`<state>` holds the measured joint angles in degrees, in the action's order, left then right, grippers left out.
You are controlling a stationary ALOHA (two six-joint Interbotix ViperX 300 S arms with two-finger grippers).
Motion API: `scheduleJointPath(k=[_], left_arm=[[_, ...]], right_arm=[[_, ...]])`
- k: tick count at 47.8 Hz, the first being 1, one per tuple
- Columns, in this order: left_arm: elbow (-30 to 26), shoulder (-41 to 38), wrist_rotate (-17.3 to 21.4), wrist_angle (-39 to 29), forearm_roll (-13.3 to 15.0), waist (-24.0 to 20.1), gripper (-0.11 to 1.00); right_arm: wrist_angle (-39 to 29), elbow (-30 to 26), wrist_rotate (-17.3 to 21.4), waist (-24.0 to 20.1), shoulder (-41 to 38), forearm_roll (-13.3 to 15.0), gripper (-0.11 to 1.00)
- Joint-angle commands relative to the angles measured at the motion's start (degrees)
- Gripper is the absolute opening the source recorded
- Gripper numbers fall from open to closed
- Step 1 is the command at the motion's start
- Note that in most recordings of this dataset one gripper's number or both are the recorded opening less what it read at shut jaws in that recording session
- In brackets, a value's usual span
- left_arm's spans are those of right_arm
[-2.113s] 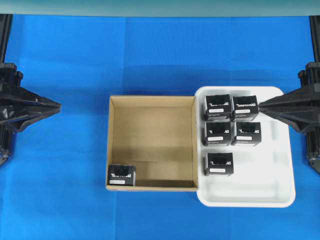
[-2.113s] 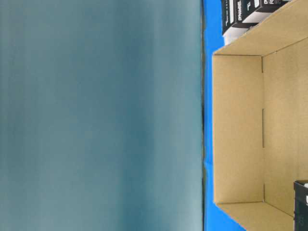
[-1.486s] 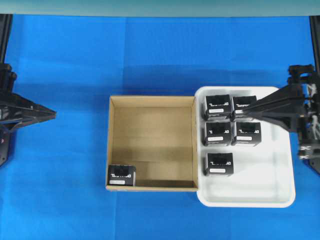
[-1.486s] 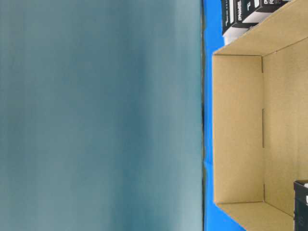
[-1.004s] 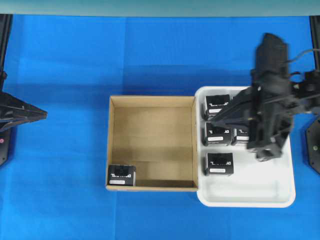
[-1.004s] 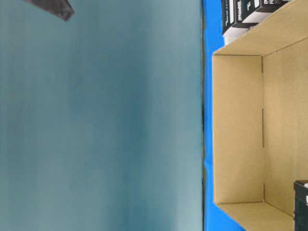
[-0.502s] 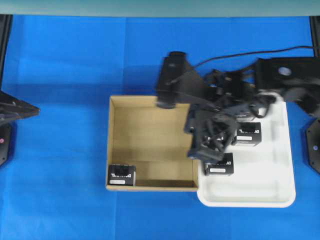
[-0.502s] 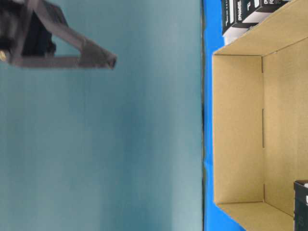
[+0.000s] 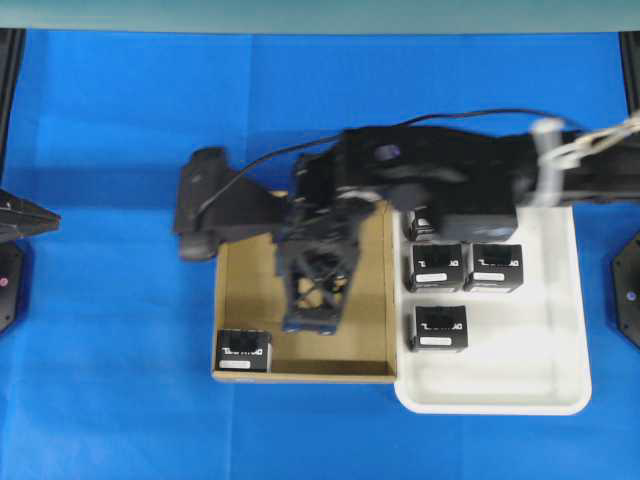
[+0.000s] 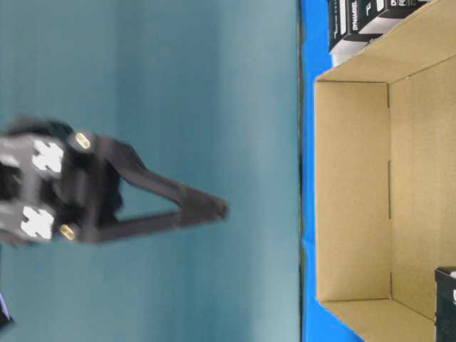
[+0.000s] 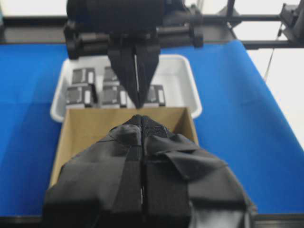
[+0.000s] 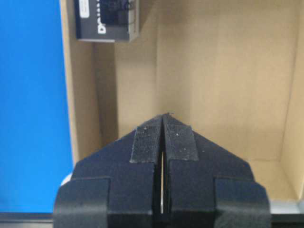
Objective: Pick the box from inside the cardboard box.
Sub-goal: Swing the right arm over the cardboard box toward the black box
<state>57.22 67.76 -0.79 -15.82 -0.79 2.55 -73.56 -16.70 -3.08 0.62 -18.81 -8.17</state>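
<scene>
- The box (image 9: 243,351) lies in the near-left corner of the cardboard box (image 9: 234,290), not yet touched.
- The right end effector (image 9: 310,322) hangs above the cardboard floor, fingers pressed together, holding nothing.
- The left end effector (image 11: 141,118) is well apart at the table edge, also pressed together.
- Still to do: spread the fingers, reach the corner, grasp, lift out.
</scene>
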Motion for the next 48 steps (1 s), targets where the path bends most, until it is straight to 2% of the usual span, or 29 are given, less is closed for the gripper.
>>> scheduleJointPath(k=[1, 9, 19, 24, 29, 34, 39, 42, 45, 48], left_arm=[[-1.58, -0.35, -0.09, 0.18, -0.18, 0.0, -0.07], [-1.58, -0.44, -0.09, 0.18, -0.18, 0.0, -0.07], [-1.58, -0.53, 0.0, 0.18, -0.18, 0.0, -0.07], [-1.49, -0.53, 0.0, 0.09, -0.18, 0.0, -0.07], [-1.49, -0.53, 0.0, 0.18, -0.18, 0.0, -0.07], [-1.58, -0.53, 0.0, 0.26, -0.18, 0.0, -0.07], [-1.58, -0.53, -0.09, 0.35, -0.18, 0.0, -0.07], [-1.58, -0.62, -0.09, 0.35, -0.18, 0.0, -0.07], [-1.58, -0.62, -0.09, 0.35, -0.18, 0.0, -0.07], [-1.58, -0.62, -0.09, 0.44, -0.18, 0.0, -0.07]], right_arm=[[-1.23, -3.78, -0.7, 0.09, -2.02, -0.35, -0.03], [-1.32, -6.33, -1.41, 0.53, -3.87, -0.35, -0.01], [-0.79, -6.77, -1.67, 0.53, -4.13, -0.62, 0.02], [-0.62, -6.33, -1.76, 0.62, -4.31, -3.87, 0.06], [0.09, -6.24, -2.11, 1.41, -4.92, -9.76, 0.13], [1.32, -5.89, -3.6, 2.2, -5.1, -13.01, 0.35], [3.16, -5.01, -5.1, 2.2, -5.1, -13.18, 0.68], [4.31, -4.39, -5.36, 2.29, -5.01, -13.18, 0.84], [5.45, -3.87, -4.83, 2.46, -5.01, -13.18, 0.95], [5.71, -3.25, -4.13, 2.9, -5.1, -13.54, 1.0]])
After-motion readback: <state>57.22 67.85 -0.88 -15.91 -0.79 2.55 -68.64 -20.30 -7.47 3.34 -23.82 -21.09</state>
